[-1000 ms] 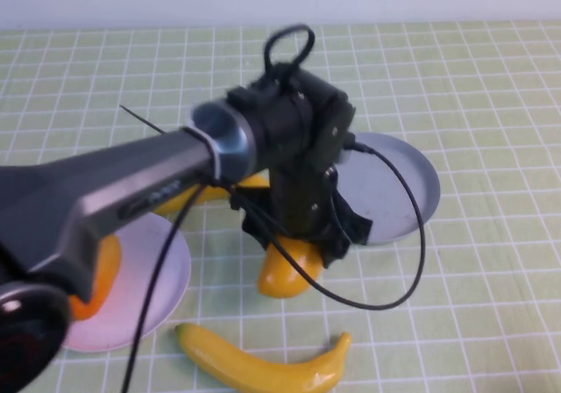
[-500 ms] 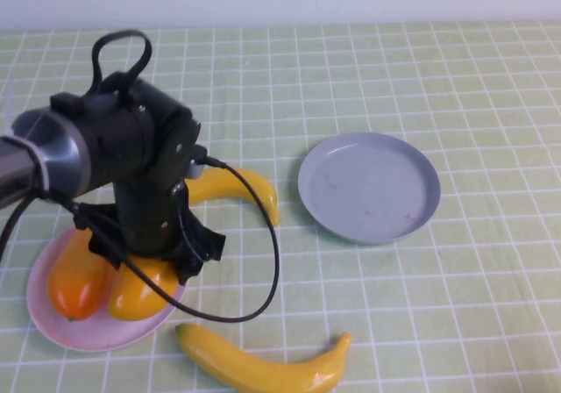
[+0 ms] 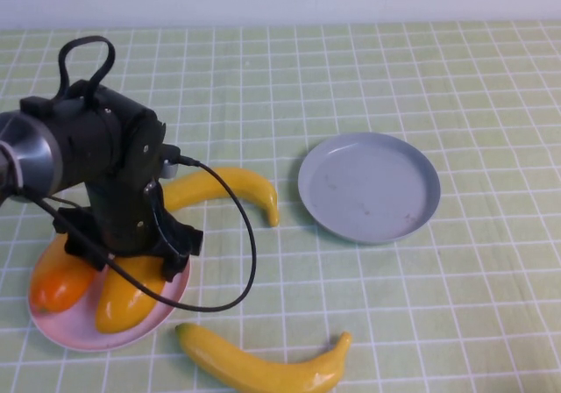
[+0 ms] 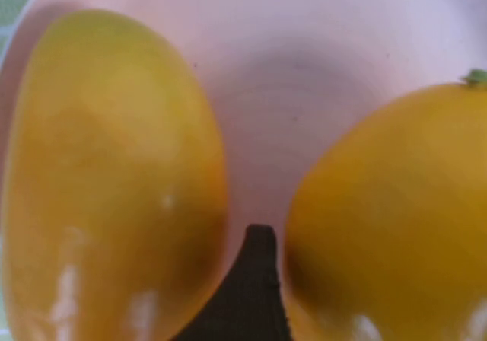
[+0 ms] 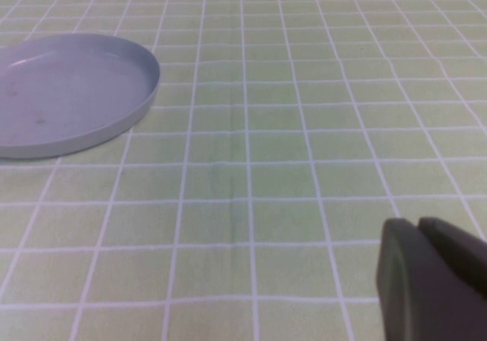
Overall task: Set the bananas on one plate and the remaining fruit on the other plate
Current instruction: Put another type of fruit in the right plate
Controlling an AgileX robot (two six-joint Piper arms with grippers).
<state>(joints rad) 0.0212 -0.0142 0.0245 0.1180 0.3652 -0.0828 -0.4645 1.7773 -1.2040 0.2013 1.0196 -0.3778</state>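
My left gripper is low over the pale pink plate at the near left, open at the yellow-orange mango, which rests on the plate. The deeper orange mango lies beside it on the same plate. In the left wrist view one dark finger stands between the two mangoes. One banana lies on the cloth between the plates. The other banana lies at the near edge. The grey-blue plate holds nothing. My right gripper is shut and empty, low over the cloth, with that plate beyond it.
A green-and-white checked cloth covers the table. The left arm's black cable loops out over the cloth toward the middle banana. The right arm does not show in the high view.
My left arm has carried the yellow-orange mango from the middle of the table left to the pink plate and lowered it beside the deeper orange mango, which shifted a little left.
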